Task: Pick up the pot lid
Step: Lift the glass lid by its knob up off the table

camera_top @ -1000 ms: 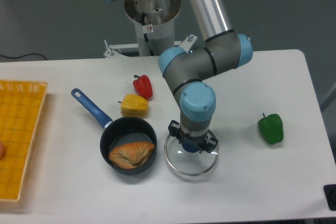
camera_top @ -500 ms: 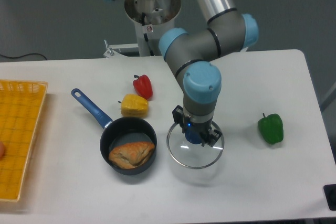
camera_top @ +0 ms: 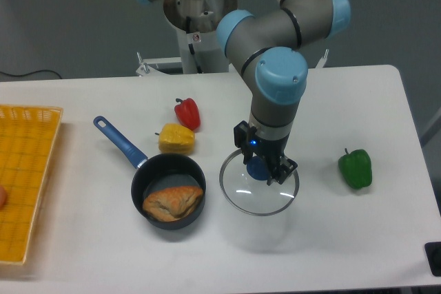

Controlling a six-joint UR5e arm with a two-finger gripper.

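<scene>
The gripper (camera_top: 263,155) is right of the table's middle, pointing down, with its two fingers shut on the blue knob of the pot lid. The clear glass pot lid (camera_top: 256,201) has a thin metal rim and hangs roughly level below the fingers. It looks raised off the white table. The gripper covers part of the lid's far side.
Left of the lid is a black pan (camera_top: 141,184) with a blue handle, holding a brown item (camera_top: 172,202). Behind are a yellow pepper (camera_top: 176,139) and a red pepper (camera_top: 187,114). A green pepper (camera_top: 355,169) lies right, an orange bin (camera_top: 48,184) far left.
The gripper and the lid have risen together and shifted slightly right, and the lid looks larger. The arm has turned somewhat. The pan and peppers have stayed put.
</scene>
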